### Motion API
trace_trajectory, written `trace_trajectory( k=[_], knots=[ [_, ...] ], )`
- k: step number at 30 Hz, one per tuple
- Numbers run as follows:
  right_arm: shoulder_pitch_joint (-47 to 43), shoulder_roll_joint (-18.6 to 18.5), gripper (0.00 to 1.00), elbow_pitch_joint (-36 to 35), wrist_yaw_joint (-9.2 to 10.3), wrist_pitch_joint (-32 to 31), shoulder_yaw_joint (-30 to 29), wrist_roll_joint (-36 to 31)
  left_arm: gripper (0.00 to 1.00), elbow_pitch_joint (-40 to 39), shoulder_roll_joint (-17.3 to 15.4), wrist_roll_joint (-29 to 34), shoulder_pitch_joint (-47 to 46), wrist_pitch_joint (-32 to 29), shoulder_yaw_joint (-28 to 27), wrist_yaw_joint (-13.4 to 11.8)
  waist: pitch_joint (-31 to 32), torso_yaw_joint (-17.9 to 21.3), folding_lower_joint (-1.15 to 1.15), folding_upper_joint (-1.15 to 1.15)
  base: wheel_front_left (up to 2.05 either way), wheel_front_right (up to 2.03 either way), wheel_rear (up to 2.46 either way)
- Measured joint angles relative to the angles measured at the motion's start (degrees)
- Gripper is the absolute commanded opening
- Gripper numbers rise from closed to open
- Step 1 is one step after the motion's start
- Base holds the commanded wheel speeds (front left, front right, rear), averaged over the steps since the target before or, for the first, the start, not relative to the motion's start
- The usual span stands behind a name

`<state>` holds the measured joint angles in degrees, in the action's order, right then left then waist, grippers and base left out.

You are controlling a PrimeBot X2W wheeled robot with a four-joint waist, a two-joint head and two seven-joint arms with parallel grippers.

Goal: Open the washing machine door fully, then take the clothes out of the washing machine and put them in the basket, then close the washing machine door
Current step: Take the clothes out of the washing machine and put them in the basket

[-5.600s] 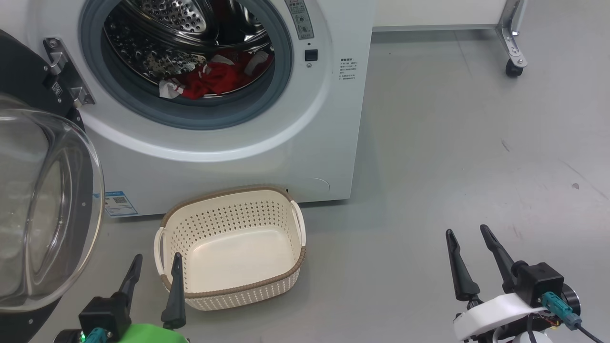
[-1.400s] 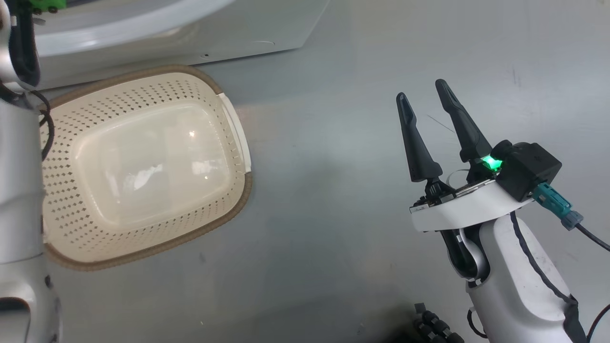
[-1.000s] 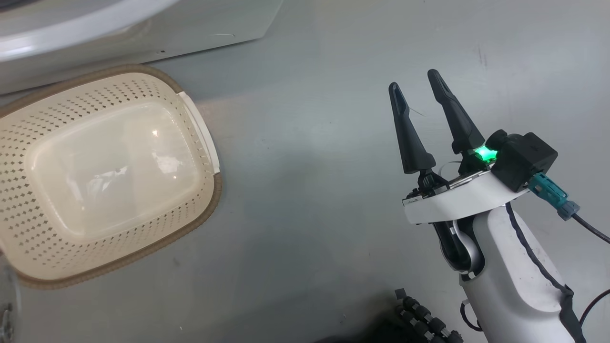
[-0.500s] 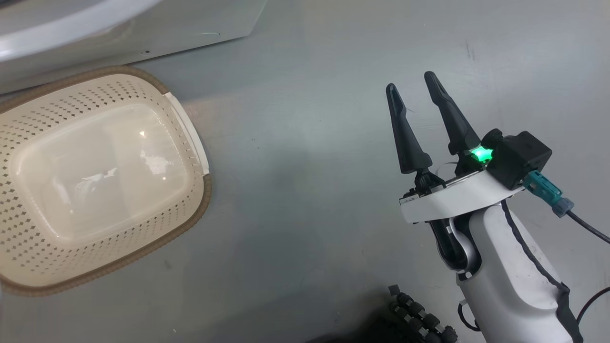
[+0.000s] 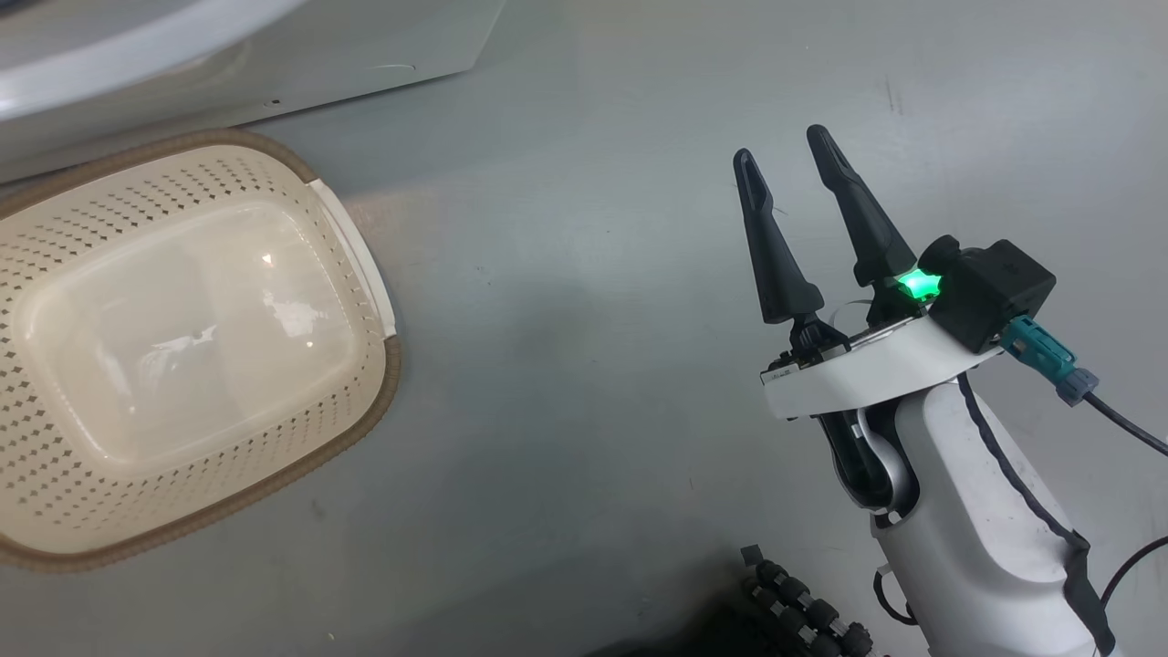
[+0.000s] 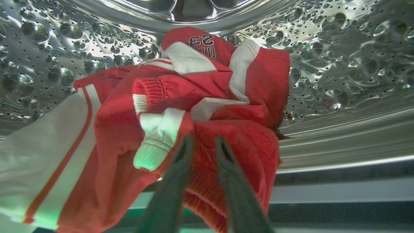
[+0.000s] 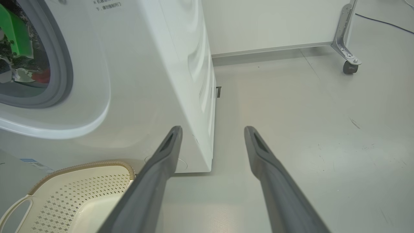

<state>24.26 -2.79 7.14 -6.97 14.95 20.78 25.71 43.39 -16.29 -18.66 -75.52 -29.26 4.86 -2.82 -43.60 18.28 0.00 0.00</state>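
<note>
we see left hand (image 6: 203,139) pinching the clothes (image 6: 207,90) straight ahead in the drum (image 6: 339,64) | right hand (image 5: 779,144) gaping, empty | basket (image 5: 388,365) sits outside, below

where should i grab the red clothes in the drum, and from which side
Grip the clothes by the nearest bulging plain red fold, coming straight in from the front: it stands proud of the pile, right before the left gripper.

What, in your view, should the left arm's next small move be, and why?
Probably close the left gripper firmly on the clothes. Its fingers straddle a red fold inside the drum, but a firm grip is not evident. The basket holds nothing yet, so a sure hold should come before pulling out.
</note>
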Motion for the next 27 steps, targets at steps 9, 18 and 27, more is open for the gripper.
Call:
trace_trajectory(
  k=[9, 18, 27],
  knots=[
    [0.6, 0.0, 1.00, 0.5, 0.00, 0.0, -0.3, -0.1, 0.00, 1.0, 0.2, 0.0, -0.2, 1.0, 0.2, -0.4, 0.4, 0.0, 0.00, 0.00, 0.00, 0.00, 0.00],
    [0.6, 0.0, 1.00, 1.2, 0.00, 0.0, -0.8, -1.3, 0.00, 0.6, 1.4, -0.6, 0.2, 8.0, -0.6, 0.5, 2.4, -1.1, 0.00, 0.00, 0.00, 0.00, 0.00],
    [0.5, 0.0, 1.00, 1.9, -0.01, 0.0, -0.7, -1.7, 0.00, -0.7, 1.7, -0.3, 5.5, 15.5, 0.3, 2.0, 4.8, -2.0, 0.00, 0.00, 0.00, 0.00, 0.00]
  ],
)
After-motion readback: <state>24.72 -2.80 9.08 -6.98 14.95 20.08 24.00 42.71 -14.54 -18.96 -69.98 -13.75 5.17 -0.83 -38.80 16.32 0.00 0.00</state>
